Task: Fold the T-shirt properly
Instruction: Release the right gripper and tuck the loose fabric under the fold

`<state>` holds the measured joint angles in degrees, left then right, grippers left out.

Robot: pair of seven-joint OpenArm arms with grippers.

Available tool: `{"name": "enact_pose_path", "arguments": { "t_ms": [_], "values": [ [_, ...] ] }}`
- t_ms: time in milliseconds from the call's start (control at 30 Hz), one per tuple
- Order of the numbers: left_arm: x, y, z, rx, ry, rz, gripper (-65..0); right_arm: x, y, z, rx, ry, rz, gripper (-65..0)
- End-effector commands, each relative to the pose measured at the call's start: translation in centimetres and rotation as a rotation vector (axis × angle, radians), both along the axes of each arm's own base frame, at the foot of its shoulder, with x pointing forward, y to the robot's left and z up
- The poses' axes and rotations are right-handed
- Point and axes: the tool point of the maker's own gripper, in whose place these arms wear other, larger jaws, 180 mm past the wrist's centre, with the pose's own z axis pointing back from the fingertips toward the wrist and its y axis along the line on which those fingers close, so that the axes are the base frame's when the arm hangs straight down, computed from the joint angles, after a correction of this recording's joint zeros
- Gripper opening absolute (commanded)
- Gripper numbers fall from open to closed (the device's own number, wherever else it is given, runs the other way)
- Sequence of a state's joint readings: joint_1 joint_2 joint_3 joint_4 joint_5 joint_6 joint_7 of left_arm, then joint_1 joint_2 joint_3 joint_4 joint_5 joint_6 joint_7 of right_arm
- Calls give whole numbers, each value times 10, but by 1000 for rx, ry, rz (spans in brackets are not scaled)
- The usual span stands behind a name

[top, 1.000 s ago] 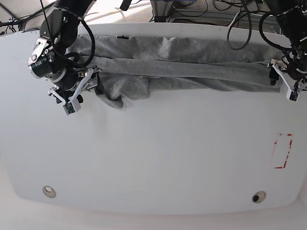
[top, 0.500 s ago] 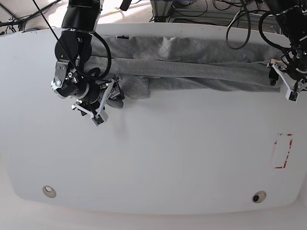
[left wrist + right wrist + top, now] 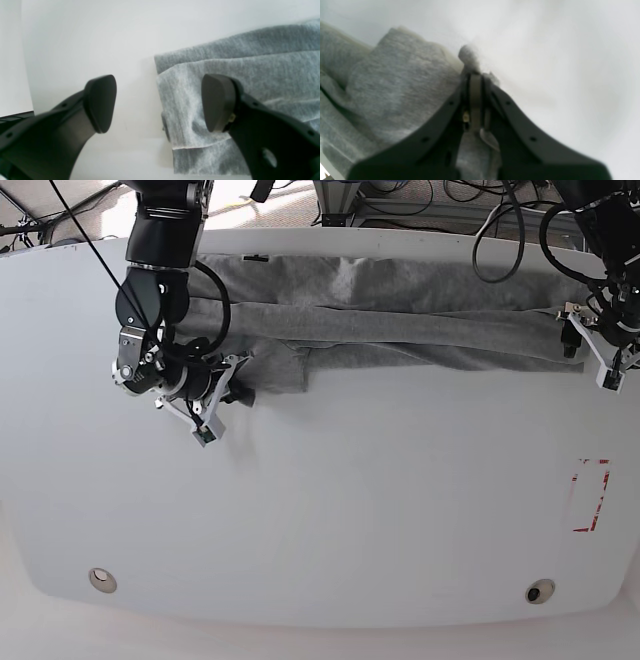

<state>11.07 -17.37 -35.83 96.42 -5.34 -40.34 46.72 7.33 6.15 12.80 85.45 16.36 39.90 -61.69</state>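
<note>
A heather-grey T-shirt (image 3: 400,315) is lying in a long, rumpled band across the far side of the white tabletop (image 3: 330,510), running almost the full width of the base view. Its lengthwise folds are stacking in soft ridges, and a bunched corner is sagging toward the viewer at the band's left end in that view.

There the right gripper (image 3: 228,385) is pinching that corner. The right wrist view is showing its jaws pressed together on a small nub of grey cloth (image 3: 469,58) poking out past the tips, with the rest of the fabric spreading away to one side. The picture from that camera is blurred, so finer detail of the grip is not readable.

At the opposite end of the band, the left gripper (image 3: 600,355) is hanging over the shirt's edge with its jaws standing wide apart. In the left wrist view one dark pad (image 3: 101,102) is sitting above bare tabletop while the other is sitting above the layered grey fabric, where a hemmed edge is crossing below it; nothing is caught between them.

Nearer the viewer, a red-outlined rectangle (image 3: 590,495) is marking the tabletop on the right of the base view, and two round fittings (image 3: 101,580) are sitting near the front edge. Black cables (image 3: 500,220) are trailing behind the tabletop.
</note>
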Motion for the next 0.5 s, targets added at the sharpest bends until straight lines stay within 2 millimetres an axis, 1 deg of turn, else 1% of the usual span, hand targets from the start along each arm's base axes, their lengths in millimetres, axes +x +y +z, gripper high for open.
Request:
{"name": "enact_pose_path", "arguments": {
  "t_ms": [0, 67, 200, 233, 300, 367, 467],
  "values": [
    [9, 5, 14, 18, -45, -6, -165, 19, -5, 30, 5, -107, -12, -650],
    [9, 5, 14, 17, -44, -5, -165, 20, -14, 46, -18, -154, -31, -650],
    [9, 4, 14, 18, -44, -7, -165, 9, -39, 68, -99, -181, -77, -650],
    [9, 4, 14, 18, -44, -7, -165, 5, -42, 70, -111, -184, -83, -650],
    [9, 4, 13, 17, -43, -6, -165, -5, -46, 77, -137, -193, -90, -650],
    [9, 4, 13, 17, -43, -6, -165, -15, -43, 82, -126, -206, -82, -650],
    [9, 4, 13, 17, -43, -6, -165, -30, -39, 80, -110, -192, -68, -650]
  ]
}}
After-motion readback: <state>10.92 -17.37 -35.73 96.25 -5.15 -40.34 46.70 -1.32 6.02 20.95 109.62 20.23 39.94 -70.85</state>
